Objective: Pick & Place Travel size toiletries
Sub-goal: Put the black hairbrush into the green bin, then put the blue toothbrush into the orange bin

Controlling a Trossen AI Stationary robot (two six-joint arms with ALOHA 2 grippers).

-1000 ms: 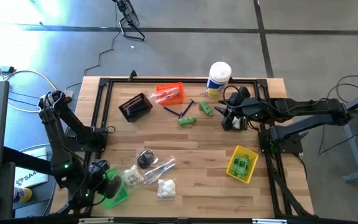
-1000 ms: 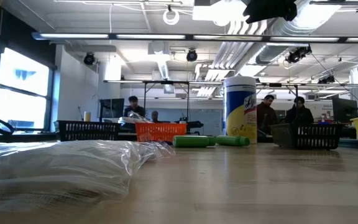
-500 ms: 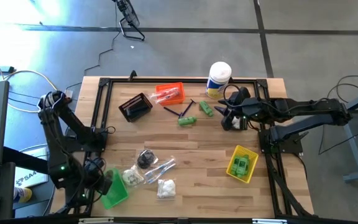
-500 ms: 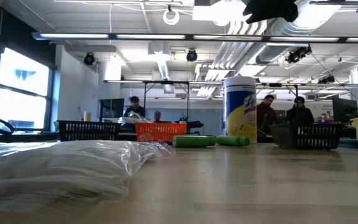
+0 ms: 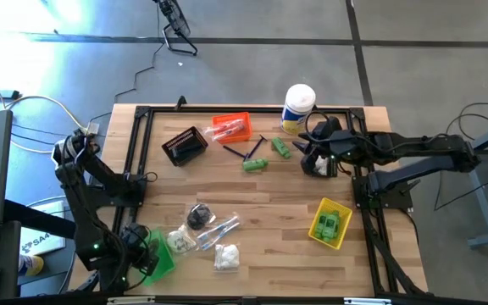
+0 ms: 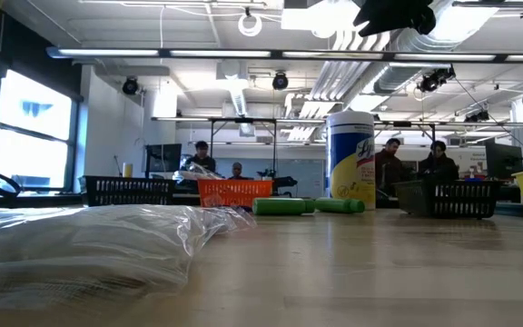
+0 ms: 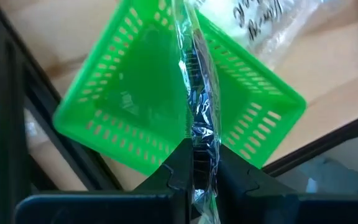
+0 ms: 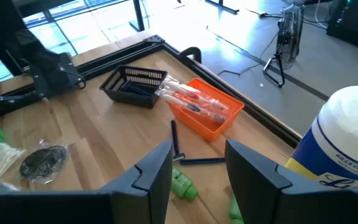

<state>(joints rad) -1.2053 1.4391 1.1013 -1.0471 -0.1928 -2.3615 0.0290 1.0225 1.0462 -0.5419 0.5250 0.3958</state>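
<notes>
My left gripper (image 7: pixel 202 163) is clenched on a slim clear-wrapped packet with a dark strip inside (image 7: pixel 197 118), holding it edge-up over the bright green slotted plastic bin (image 7: pixel 135 93). Only my left wrist view shows that grip; from the high view the left gripper (image 5: pixel 134 246) is a dark mass just beside the green bin (image 5: pixel 158 261), and the packet cannot be made out.

That bin sits at the near left corner of the wooden table (image 5: pixel 261 191), tight against the black frame rail, with the table edge just past it. Right of the bin lie a bag of white puffs (image 5: pixel 224 256), another clear-wrapped packet (image 5: pixel 219 227) and a dark round bundle (image 5: pixel 197 215), crowded close together.

My right gripper (image 8: pixel 196 163) hovers with its fingers parted and nothing between them, far from the bin, beside the tall white canister with a yellow label (image 5: pixel 298 107). Its wrist view shows the orange bin holding wrapped packets (image 8: pixel 205 112), the black mesh basket (image 8: pixel 135 84) and thin black sticks (image 8: pixel 185 152). The high view adds the green mini bottles (image 5: pixel 256 163) and the yellow bin (image 5: pixel 330 223).

Bare wood lies open across the table's middle.
</notes>
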